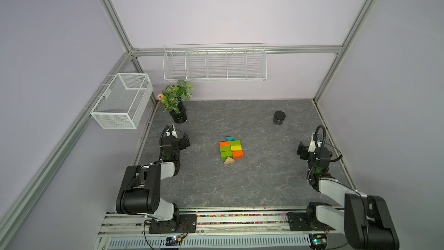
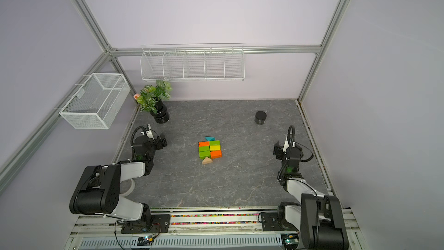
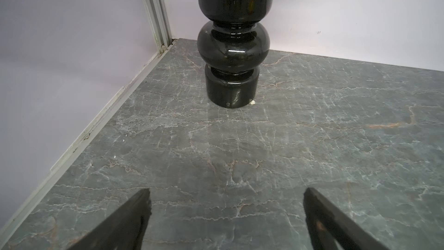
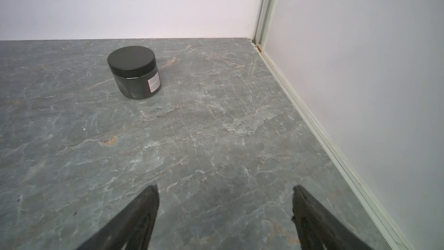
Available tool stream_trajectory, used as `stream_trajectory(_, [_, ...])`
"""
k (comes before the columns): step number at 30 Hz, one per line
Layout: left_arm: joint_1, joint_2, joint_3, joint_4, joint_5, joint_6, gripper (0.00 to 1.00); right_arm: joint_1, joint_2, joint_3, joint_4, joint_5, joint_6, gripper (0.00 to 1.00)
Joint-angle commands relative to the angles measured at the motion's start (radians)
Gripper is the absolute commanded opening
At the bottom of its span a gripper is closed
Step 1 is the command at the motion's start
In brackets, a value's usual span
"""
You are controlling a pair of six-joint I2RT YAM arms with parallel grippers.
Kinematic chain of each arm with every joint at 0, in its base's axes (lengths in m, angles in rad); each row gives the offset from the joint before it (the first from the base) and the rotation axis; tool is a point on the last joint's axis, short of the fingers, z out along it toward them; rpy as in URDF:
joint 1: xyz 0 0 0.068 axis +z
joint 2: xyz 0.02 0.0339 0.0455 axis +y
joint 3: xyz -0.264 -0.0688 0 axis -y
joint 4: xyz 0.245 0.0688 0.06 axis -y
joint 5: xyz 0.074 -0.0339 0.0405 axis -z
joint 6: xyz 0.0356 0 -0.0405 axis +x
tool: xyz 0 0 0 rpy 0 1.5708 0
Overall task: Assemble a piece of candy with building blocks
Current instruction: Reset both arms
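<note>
The piece of candy (image 1: 231, 149) (image 2: 210, 149) lies flat mid-table in both top views. It is a two-by-three rectangle of green, orange and yellow building blocks. A teal triangle (image 1: 230, 138) sits at its far end and a tan triangle (image 1: 229, 161) at its near end. My left gripper (image 1: 183, 141) (image 3: 225, 191) rests at the table's left side, well apart from the blocks, open and empty. My right gripper (image 1: 303, 151) (image 4: 224, 187) is moving at the right side, also open with only bare table between its fingers. Neither wrist view shows the blocks.
A black round jar (image 1: 279, 117) (image 4: 133, 70) stands at the back right. A potted plant in a black vase (image 1: 179, 114) (image 3: 231, 51) stands at the back left, ahead of the left gripper. White wire baskets (image 1: 122, 99) (image 1: 215, 64) hang on the walls.
</note>
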Motion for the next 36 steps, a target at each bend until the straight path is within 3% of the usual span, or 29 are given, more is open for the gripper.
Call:
stream_trajectory(1, [0.005, 0.004, -0.005, 0.025, 0.013, 0.023, 0.99, -0.012, -0.06, -0.032, 0.047, 0.051, 0.036, 0.89])
stream_trajectory(5, [0.004, 0.002, -0.004, 0.023, 0.018, 0.025, 0.99, -0.038, 0.096, -0.04, 0.291, -0.063, 0.016, 0.89])
stream_trajectory(7, [0.004, 0.002, -0.005, 0.025, 0.019, 0.025, 0.99, -0.039, 0.069, 0.04, 0.081, -0.098, 0.012, 0.89])
stream_trajectory(9, [0.006, 0.002, -0.005, 0.025, 0.019, 0.025, 0.99, -0.041, 0.103, 0.029, 0.163, -0.135, -0.002, 0.89])
stream_trajectory(14, [0.004, 0.003, -0.003, 0.026, 0.019, 0.025, 0.99, -0.054, 0.147, 0.146, -0.034, -0.251, -0.002, 0.89])
stream_trajectory(17, [0.004, 0.003, -0.004, 0.025, 0.02, 0.025, 0.99, -0.038, 0.157, 0.069, 0.137, -0.368, 0.051, 0.89])
stream_trajectory(18, [0.005, 0.003, -0.004, 0.025, 0.02, 0.025, 0.99, -0.022, 0.174, 0.05, 0.204, -0.317, 0.02, 0.89])
stream_trajectory(20, [0.005, 0.002, -0.004, 0.025, 0.018, 0.025, 0.99, -0.027, 0.276, 0.07, 0.264, -0.207, 0.086, 0.89])
stream_trajectory(22, [0.006, 0.003, -0.003, 0.025, 0.019, 0.025, 0.99, -0.025, 0.376, 0.116, 0.283, -0.41, -0.012, 0.89])
stream_trajectory(23, [0.004, 0.003, -0.004, 0.025, 0.019, 0.025, 0.99, 0.02, 0.426, 0.156, 0.27, -0.424, -0.057, 0.89])
stream_trajectory(26, [0.006, 0.003, -0.003, 0.025, 0.02, 0.025, 0.99, 0.025, 0.398, 0.16, 0.212, -0.196, 0.022, 0.89])
stream_trajectory(36, [0.005, 0.004, 0.0, 0.017, 0.014, 0.016, 0.99, 0.057, 0.398, 0.173, 0.191, -0.153, -0.002, 0.89])
